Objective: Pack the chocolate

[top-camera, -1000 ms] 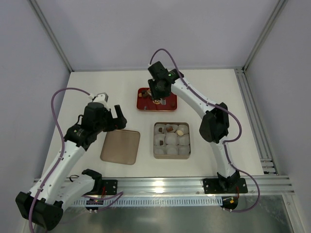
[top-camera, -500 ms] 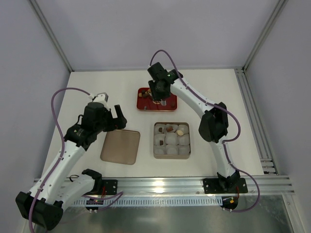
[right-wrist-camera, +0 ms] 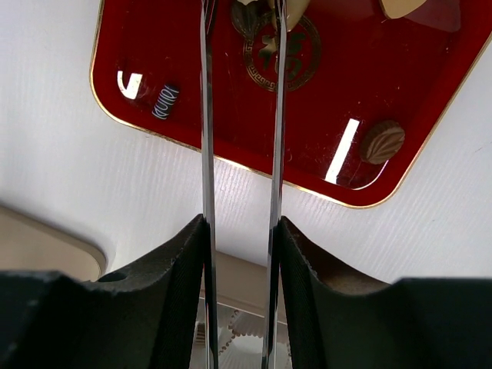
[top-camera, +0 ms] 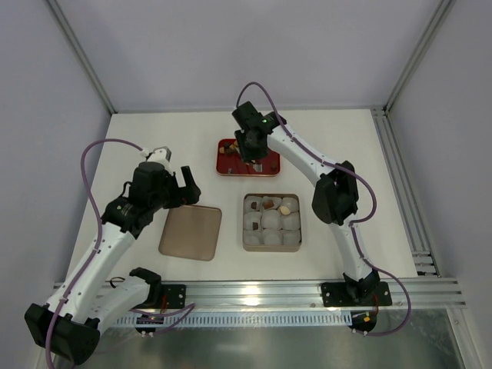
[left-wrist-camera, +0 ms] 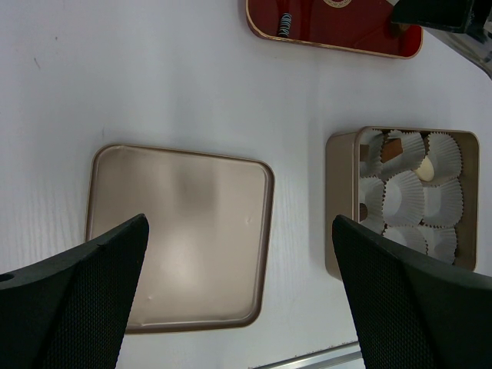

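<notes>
Over the last second the right end effector point(right-wrist-camera: 240, 11) is lowering slightly toward the red tray point(right-wrist-camera: 138, 46), while the left arm is keeping its pose. Most of the loose chocolate is lying on that tray around the right end effector. In its wrist view, a small brown piece point(right-wrist-camera: 247, 18) is showing between the two thin blades near their far end. A striped dark piece point(right-wrist-camera: 165, 101) is sitting off to the left of the blades, and a ribbed brown piece point(right-wrist-camera: 382, 141) off to the right. A cream piece point(right-wrist-camera: 403, 6) is peeking in at the far right corner. The blades are standing narrowly apart and parallel, with their tips cut off by the edge of the view. I cannot tell whether they are pinching the brown piece or only straddling it. Nearer the bases than this end effector, a gold box point(left-wrist-camera: 340, 200) is resting on the white surface point(left-wrist-camera: 154, 77). It is holding white paper cups point(left-wrist-camera: 403, 196), and a few of them are already carrying sweets, among them a brown square point(left-wrist-camera: 390, 148) and a cream round point(left-wrist-camera: 425, 169). The left end effector point(left-wrist-camera: 240, 223) is hovering fully released, its fingers spread wide above the flat gold lid point(left-wrist-camera: 181, 234). The box is lying just beside its right finger.
</notes>
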{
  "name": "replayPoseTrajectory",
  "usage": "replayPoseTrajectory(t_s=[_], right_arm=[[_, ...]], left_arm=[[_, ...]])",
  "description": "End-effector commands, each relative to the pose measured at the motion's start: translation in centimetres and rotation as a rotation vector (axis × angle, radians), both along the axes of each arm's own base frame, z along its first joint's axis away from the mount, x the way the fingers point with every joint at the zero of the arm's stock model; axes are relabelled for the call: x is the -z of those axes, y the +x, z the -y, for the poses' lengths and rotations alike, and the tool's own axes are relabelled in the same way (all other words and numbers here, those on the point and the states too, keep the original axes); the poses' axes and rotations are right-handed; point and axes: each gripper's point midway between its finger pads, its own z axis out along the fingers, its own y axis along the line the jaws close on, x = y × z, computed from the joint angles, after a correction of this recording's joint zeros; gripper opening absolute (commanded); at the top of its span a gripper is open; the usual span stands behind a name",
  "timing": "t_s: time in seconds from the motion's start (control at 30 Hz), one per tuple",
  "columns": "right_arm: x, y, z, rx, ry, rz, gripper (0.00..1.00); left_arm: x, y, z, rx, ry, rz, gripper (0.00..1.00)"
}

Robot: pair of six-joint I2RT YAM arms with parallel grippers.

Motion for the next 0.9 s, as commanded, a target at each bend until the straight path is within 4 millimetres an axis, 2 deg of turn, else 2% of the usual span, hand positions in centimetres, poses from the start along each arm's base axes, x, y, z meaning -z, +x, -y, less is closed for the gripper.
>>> replayPoseTrajectory(t_s=[0.0,0.3,0.4,0.87], right_arm=[[-0.7,0.4,-0.9,-0.005,0.027,0.027,0.43],[-0.3,0.3,-0.8,-0.008,0.024,0.017,0.42],[-0.8,0.4,-0.9,-0.01,0.032,0.028,0.38],[-3.5,0.3,-0.7,-0.004,0.065,0.073,0.38]], left_arm=[[-0.6,0.3,0.1,-0.005,-0.022,0.027,1.0],[-0.7,0.3,0.1,-0.005,-0.022,0.029,1.0],[-0.6,0.3,0.1,-0.007,-0.021,0.028,1.0],[-0.7,0.3,0.1,-0.007,-0.021,0.028,1.0]])
